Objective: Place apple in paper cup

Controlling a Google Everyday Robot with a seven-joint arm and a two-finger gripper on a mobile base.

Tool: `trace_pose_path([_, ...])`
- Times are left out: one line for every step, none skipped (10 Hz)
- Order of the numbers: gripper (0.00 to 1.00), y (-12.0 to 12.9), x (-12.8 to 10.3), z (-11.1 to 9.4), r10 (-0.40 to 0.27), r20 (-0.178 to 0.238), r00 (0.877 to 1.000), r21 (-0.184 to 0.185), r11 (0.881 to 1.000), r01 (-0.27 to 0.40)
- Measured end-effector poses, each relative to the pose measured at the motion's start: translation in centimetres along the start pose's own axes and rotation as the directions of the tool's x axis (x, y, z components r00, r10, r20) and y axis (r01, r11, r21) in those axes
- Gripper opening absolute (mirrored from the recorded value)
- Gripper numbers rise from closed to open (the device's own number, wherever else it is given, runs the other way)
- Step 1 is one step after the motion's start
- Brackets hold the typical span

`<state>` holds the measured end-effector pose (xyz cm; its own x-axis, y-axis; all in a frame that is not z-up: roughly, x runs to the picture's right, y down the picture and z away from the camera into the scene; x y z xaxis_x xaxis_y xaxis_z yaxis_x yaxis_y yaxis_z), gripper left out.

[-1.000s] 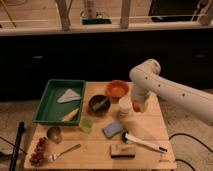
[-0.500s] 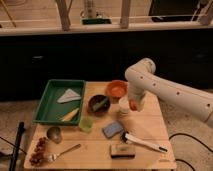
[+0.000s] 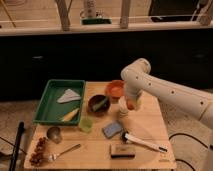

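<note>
My jaws are clenched on the apple, a small orange-red ball, and they hang over the far middle of the table, just above the paper cup. The apple sits right over the cup's mouth, a little off to one side (whether it touches the rim I cannot tell). The white cup stands upright, and I cannot see inside it from here.

Just beyond the cup, near the table's far edge, is the orange bowl; nothing shows in it. Beside it, toward the tray, the dark bowl holds something green. The green tray takes up the far corner and carries two things: a pale grey wedge and a yellow strip, apart from each other. In front of the tray stand a light green cup and a grey metal cup, both upright.

Nearer the front edge lie a blue sponge, a white-handled tool, a brown block, a fork and a reddish-brown cluster.
</note>
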<state>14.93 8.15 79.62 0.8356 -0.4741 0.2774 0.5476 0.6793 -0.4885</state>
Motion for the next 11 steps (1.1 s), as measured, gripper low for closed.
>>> trace_pose_path([0.0,-0.1,0.0,0.0,-0.003,-0.002,1.0,0.0,1.0,0.003])
trace_pose_path([0.0,0.0,-0.1,0.1,-0.004,-0.001,1.0,0.0,1.0,0.004])
trace_pose_path([0.0,0.0,-0.1,0.0,-0.004,-0.001,1.0,0.0,1.0,0.004])
trace_pose_path([0.0,-0.6,-0.3,-0.7,-0.011,-0.006,1.0,0.009,1.0,0.011])
trace_pose_path([0.0,-1.1,-0.5,-1.5,-0.02,-0.012,1.0,0.015,1.0,0.02])
trace_pose_path([0.0,-1.4,-0.7,-2.5,-0.028,-0.017,0.999,0.017,0.999,0.028])
trace_pose_path([0.0,-1.5,-0.6,-2.9,-0.034,-0.023,0.999,0.019,0.999,0.034])
trace_pose_path([0.0,-1.7,-0.7,-3.2,-0.041,-0.026,0.999,0.022,0.999,0.042])
trace_pose_path([0.0,-2.1,-0.8,-3.6,-0.053,-0.027,0.998,0.029,0.998,0.053])
trace_pose_path([0.0,-2.2,-0.8,-3.7,-0.061,-0.027,0.998,0.04,0.997,0.062])
trace_pose_path([0.0,-2.5,-0.7,-3.8,-0.068,-0.027,0.997,0.059,0.996,0.07])
